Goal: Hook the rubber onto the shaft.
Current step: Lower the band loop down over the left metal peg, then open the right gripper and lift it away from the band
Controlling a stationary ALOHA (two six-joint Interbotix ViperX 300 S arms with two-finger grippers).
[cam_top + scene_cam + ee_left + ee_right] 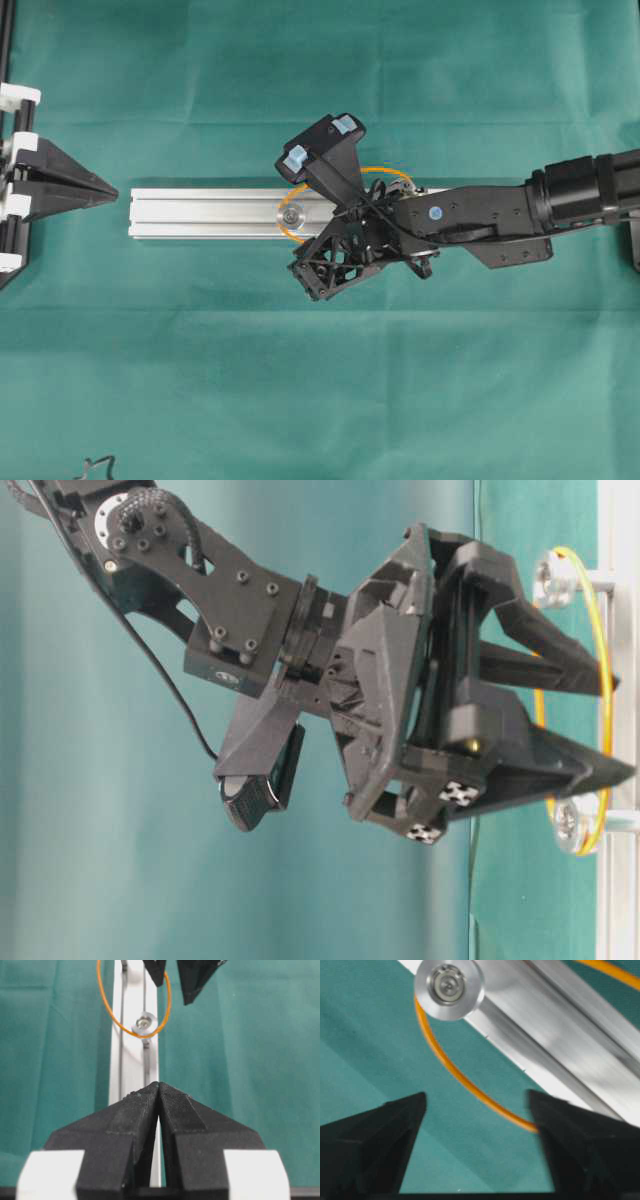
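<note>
From here the orange rubber band (300,236) looks hooked: its loop runs around the flanged shaft (292,214) standing on the silver rail (200,213), and the table-level view shows it stretched on to a second flanged pin (552,580) along the same rail. My right gripper (477,1125) hangs just beside the shaft with its fingers spread wide, gripping nothing. The left gripper (159,1091) sits off the rail's end, fingers pressed together. I judge only the retreat remains.
</note>
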